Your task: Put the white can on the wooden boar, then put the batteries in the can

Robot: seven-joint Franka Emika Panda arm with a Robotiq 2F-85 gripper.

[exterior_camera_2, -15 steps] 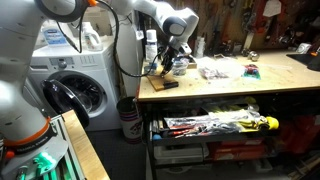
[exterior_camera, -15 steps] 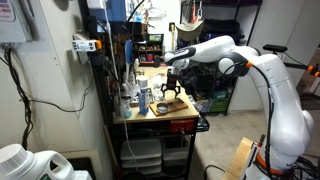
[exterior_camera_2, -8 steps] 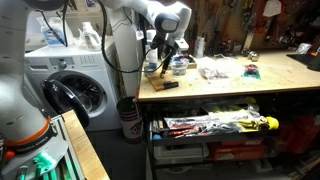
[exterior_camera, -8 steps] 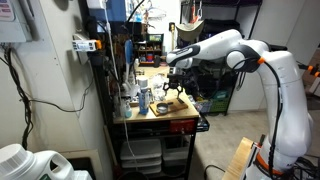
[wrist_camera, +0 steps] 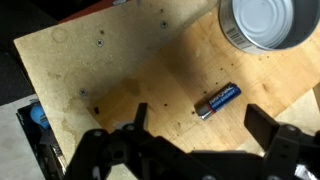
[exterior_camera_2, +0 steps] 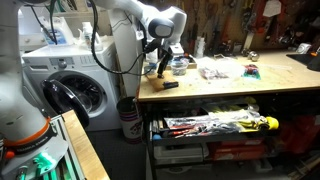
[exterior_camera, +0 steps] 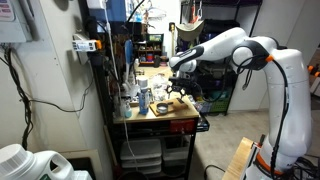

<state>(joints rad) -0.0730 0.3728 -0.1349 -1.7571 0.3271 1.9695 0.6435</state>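
Wrist view had the pincer released, jaws spread wide, nothing held. It hung above the wooden board, looking straight down. One battery lay flat on the board directly below the pincer, in the gap between its two fingers. It sat nearer one finger than the other, long axis skewed to the jaw line.

Judgement: the hover read as a line-up for a top-down pick, with the wide opening giving margin on both sides. The wrist probably needed a small twist so the pads closed across the cylinder's sides, not its ends.

White can stood upright on the board ahead of the pincer and off to one side, near the board's corner, well apart from the battery. So step one read as done, and the can sat close enough for a short carry. Only one battery was in view.

Materials:
- **Board:** flat, thin, pale tan ply, matte, with dark specks and a brownish stain around the battery.
- **Battery:** small smooth cylinder, blue wrap, metallic end, likely to roll if nudged.
- **Can:** round, white wall, dull grey metal disc inside the rim. It looked open-topped, but the frame edge cropped it.
- **Fingers:** black and blocky.

In an exterior view the pincer hung just over the cluttered surface; too small for more detail.
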